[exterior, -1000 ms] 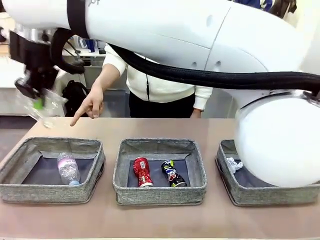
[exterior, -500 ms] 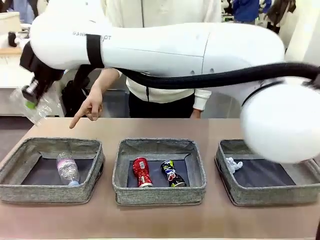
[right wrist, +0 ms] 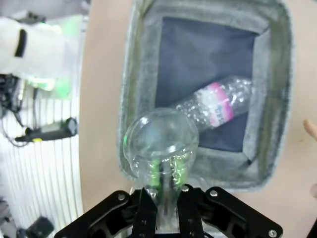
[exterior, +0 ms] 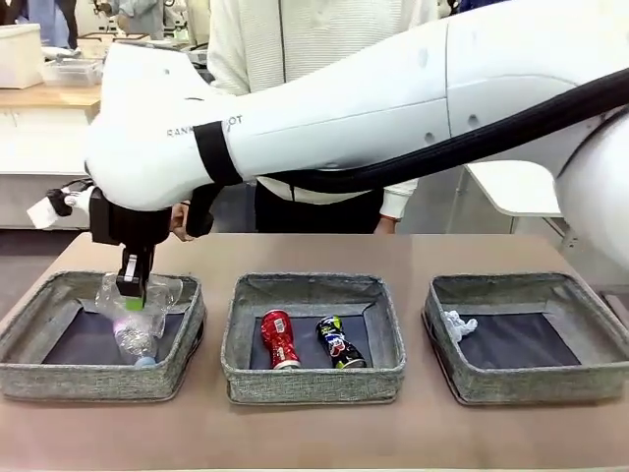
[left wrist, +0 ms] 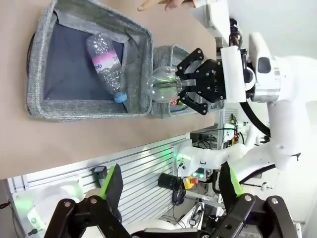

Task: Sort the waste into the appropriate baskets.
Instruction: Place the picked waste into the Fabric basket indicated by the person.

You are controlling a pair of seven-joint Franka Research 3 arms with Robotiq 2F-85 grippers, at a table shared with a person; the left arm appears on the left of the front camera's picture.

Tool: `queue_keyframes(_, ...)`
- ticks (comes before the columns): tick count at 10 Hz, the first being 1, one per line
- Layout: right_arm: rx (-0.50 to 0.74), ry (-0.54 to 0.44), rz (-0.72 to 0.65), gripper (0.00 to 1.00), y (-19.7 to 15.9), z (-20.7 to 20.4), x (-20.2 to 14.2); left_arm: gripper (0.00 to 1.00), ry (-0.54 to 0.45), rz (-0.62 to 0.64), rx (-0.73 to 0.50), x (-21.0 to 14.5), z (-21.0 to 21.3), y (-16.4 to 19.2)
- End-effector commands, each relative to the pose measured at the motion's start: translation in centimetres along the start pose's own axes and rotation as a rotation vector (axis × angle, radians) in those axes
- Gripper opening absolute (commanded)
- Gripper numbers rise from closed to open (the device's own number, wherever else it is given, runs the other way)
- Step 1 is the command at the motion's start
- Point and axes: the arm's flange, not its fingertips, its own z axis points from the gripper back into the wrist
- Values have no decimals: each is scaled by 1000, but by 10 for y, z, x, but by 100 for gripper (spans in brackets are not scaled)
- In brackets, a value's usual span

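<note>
The big white right robot arm (exterior: 324,108) reaches across the brown desk (exterior: 314,438) to the left side. On the desk sit three low grey woven fabric baskets with dark flat bottoms, side by side. The right gripper (exterior: 133,292) hangs over the left basket (exterior: 59,379), and its fingers are pressed together on a clear plastic cup (exterior: 138,298). The cup is up in the air, just above this basket. Under the cup, a clear plastic bottle (exterior: 133,334) with a pink label lies on its side in the left basket. The middle basket (exterior: 313,382) has a red crushed can (exterior: 279,338) and a dark many-coloured crushed can (exterior: 339,342) lying next to each other. The right basket (exterior: 526,383) has a small crumpled white paper ball (exterior: 458,324) near its left wall. The left gripper (left wrist: 171,191) is held away from the baskets, with its fingers wide apart and nothing between them. A person in a white top (exterior: 314,59) stands at the far side of the desk.
</note>
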Motion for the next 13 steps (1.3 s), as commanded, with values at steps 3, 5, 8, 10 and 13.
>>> queue_keyframes(3,-25,-48,-13,21,-3,19,-13,100,-3,-9,5,-3,1,3)
queue_keyframes(5,-22,-136,-20,76,-5,24,-17,100,-3,-9,5,-3,1,3)
queue_keyframes(8,-9,-219,-43,100,-8,29,-23,100,-3,-9,5,-3,1,3)
queue_keyframes(10,-16,-228,-47,100,-7,30,-25,100,-3,-9,5,-3,1,3)
queue_keyframes(13,-65,-243,-143,100,-1,66,-45,100,-3,-9,5,-3,1,3)
